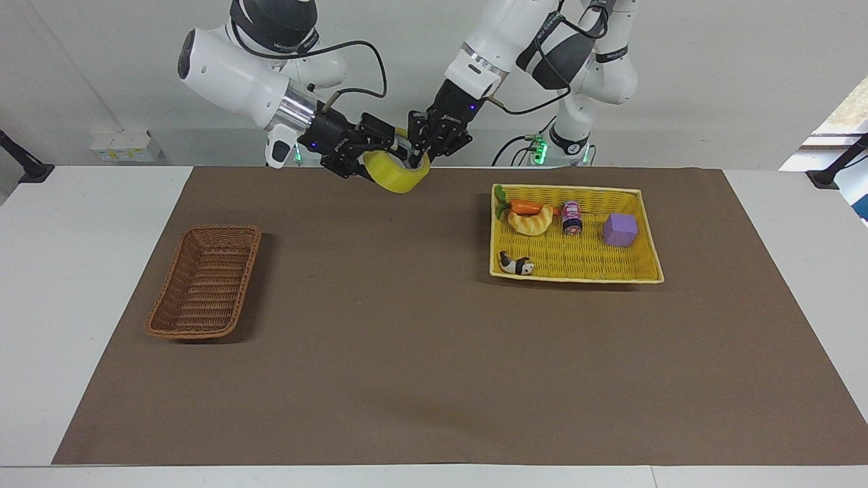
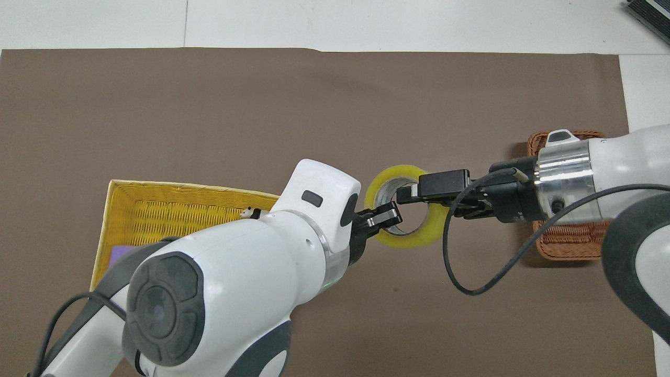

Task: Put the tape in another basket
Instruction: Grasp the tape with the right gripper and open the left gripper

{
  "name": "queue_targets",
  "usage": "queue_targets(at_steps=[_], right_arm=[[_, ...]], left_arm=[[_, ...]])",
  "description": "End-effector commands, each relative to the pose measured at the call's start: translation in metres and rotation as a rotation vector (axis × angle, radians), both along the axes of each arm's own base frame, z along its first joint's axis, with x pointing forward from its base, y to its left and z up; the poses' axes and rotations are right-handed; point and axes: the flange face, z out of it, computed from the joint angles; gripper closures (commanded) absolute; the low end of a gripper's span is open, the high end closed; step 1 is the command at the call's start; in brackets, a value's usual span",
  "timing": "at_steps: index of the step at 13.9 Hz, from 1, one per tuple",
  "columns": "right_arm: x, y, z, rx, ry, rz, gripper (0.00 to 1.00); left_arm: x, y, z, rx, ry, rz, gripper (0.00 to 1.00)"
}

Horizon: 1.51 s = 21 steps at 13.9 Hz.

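Note:
The yellowish tape roll hangs in the air over the mat's edge nearest the robots, between the two baskets. My left gripper is shut on its wall, with one finger inside the core. My right gripper is open, with its fingers on either side of the wall across the roll from the left gripper's hold. In the overhead view the tape sits between the left gripper and the right gripper. The brown wicker basket stands empty toward the right arm's end; the right arm partly hides it in the overhead view.
The yellow flat basket stands toward the left arm's end. It holds a carrot toy, a croissant toy, a small can, a purple cube and a small black-and-white figure. A brown mat covers the table.

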Motion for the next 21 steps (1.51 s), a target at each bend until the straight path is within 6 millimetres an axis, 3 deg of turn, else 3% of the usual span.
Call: queue_targets(at_steps=[1,2,5,6,7,8,11,13,15,18,21], right_arm=[[-0.01,-0.009,-0.007,-0.024,0.024,0.031,0.89],[-0.01,-0.009,-0.007,-0.035,0.039,0.016,0.97],[-0.007,-0.009,-0.007,-0.085,0.032,0.022,1.0],[-0.006,-0.01,-0.007,-0.088,0.031,0.021,1.0],[-0.006,-0.01,-0.007,-0.089,0.03,0.022,1.0],[-0.007,-0.01,-0.007,-0.091,0.031,0.023,1.0],[-0.007,-0.01,-0.007,-0.091,0.031,0.023,1.0],[-0.006,-0.011,-0.007,-0.091,0.033,0.021,1.0],[-0.004,-0.016,-0.006,-0.089,0.029,0.02,1.0],[0.001,-0.058,0.0,-0.076,0.032,0.023,1.0],[0.0,-0.135,-0.004,-0.055,0.017,0.008,1.0]], left_arm=[[0.005,-0.006,0.013,-0.048,-0.012,0.026,1.0],[0.005,-0.006,0.013,-0.047,-0.01,0.026,1.0],[0.003,-0.008,0.012,-0.05,0.002,0.037,1.0],[0.004,-0.007,0.011,-0.041,-0.01,0.027,0.76],[0.006,-0.007,0.012,-0.042,-0.025,0.026,0.2],[0.007,-0.005,0.015,-0.068,-0.026,0.055,0.0],[0.003,0.004,0.032,-0.113,0.014,0.147,0.0],[0.01,0.015,0.035,-0.113,0.018,0.169,0.0],[0.028,0.04,0.024,-0.043,0.051,0.183,0.0],[0.058,0.089,0.01,0.102,0.048,0.127,0.0],[0.087,0.151,-0.005,0.197,0.061,0.039,0.0]])
